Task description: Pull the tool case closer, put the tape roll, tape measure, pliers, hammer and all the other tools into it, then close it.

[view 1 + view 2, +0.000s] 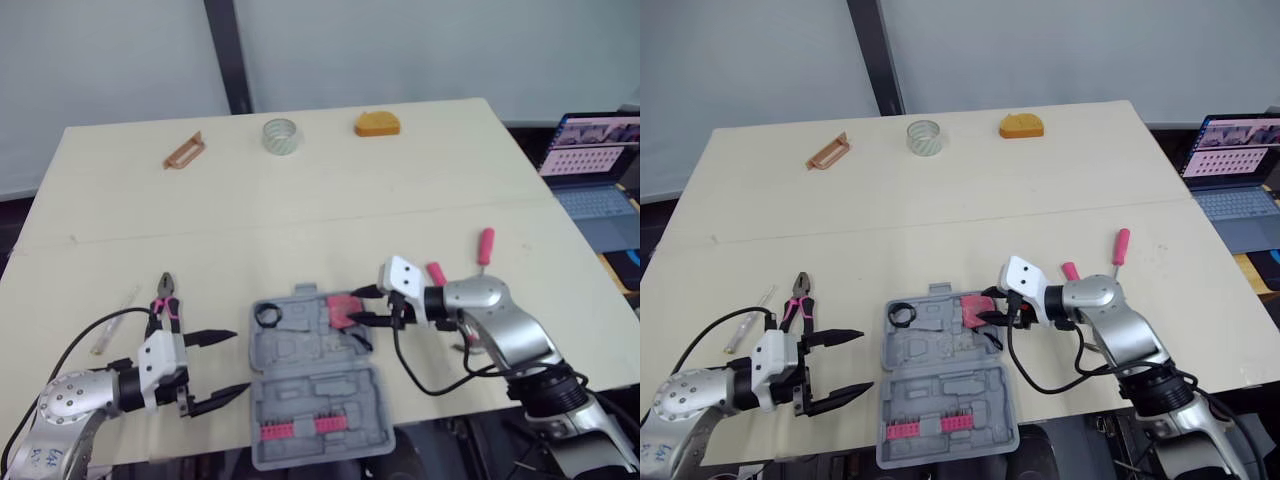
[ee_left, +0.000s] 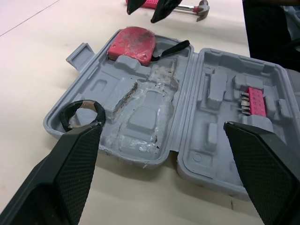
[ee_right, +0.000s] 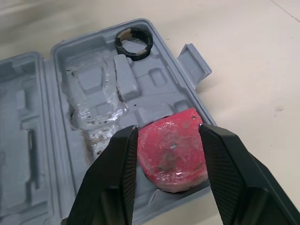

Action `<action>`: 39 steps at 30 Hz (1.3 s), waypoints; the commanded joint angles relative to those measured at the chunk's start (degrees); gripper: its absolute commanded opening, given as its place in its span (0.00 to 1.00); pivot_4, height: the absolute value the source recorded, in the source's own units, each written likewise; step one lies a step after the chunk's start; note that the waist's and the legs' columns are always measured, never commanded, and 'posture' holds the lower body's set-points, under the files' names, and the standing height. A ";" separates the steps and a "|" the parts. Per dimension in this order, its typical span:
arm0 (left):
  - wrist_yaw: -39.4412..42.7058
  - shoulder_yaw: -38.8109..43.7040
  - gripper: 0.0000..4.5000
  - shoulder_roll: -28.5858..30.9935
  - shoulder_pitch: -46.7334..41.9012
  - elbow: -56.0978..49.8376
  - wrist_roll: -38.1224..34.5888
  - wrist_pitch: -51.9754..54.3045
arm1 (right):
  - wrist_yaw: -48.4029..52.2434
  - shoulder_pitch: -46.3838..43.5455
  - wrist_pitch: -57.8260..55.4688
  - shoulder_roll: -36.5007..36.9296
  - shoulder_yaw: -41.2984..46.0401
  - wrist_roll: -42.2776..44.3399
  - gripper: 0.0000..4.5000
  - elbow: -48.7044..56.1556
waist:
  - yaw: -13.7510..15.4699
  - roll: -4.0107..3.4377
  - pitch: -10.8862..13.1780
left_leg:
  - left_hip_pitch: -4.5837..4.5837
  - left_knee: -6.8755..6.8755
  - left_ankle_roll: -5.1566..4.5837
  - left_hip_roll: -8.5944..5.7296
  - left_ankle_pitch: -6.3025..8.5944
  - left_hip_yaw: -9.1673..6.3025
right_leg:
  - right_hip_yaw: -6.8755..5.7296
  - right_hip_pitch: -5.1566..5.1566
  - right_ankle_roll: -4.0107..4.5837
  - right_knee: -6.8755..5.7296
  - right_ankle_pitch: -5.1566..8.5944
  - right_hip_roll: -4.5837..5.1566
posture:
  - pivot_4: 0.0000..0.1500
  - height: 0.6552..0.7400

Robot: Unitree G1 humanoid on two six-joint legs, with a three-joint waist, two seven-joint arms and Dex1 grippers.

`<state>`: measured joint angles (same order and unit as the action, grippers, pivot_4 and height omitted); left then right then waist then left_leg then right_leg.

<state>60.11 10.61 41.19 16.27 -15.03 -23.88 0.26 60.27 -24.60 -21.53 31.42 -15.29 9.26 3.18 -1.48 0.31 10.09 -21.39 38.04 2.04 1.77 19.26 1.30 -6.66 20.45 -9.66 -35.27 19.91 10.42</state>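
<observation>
1. The right claw is partly closed, with one finger on each side of the red tape measure. The measure lies directly beneath it, in a corner pocket of the open case.
2. Whether the measure is fully seated in its pocket cannot be told. If a finger brushes it as the claw pulls back, the measure could tip out or ride up on the rim.
3. The measure's black strap trails away from this claw towards the hinge. Left there, it could get pinched and stop the lid from closing.
4. A black tape roll sits in the case corner farthest across from the right claw.
5. The left claw is spread wide and holds nothing. It hangs just beside the case lid, where a careless swing could knock the case askew.
6. The pliers lie just behind the left claw, on the surface.
7. The hammer lies just beyond the right claw, and a pink-handled tool lies farther out.
8. A clear roll is well apart from both claws, at the far side of the surface. Reaching for it could drag an arm or its cable across the open case.
9. The lid lies at the near edge of the surface, so a shove there might send the case off.
</observation>
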 commanded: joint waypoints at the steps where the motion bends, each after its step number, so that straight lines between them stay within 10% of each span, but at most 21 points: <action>1: 0.05 0.87 1.00 0.66 0.45 -1.31 0.15 -0.18 | -0.86 -0.57 3.65 -0.74 0.42 -0.63 0.49 -1.70 | -0.01 0.00 0.00 | 0.00 0.00 0.00 0.00 0.00 0.00 | 0.00 0.00 0.00 0.00 0.00 0.00 | 1.00 1.00; 39: 0.00 2.66 1.00 2.38 1.80 -3.42 -0.42 0.90 | -5.51 2.73 21.35 -7.89 -1.18 -6.43 0.49 -20.88 | -0.13 0.15 -0.11 | 0.26 -0.04 0.00 0.06 0.00 0.06 | 0.00 -0.11 0.00 -0.11 0.00 -0.01 | 1.00 1.00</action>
<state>60.10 12.50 43.45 17.85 -17.22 -23.89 1.29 55.54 -23.26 0.17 23.16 -15.29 5.10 -16.08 -1.61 0.46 9.98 -21.13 38.00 2.04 1.82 19.26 1.36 -6.66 20.34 -9.66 -35.38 19.91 10.42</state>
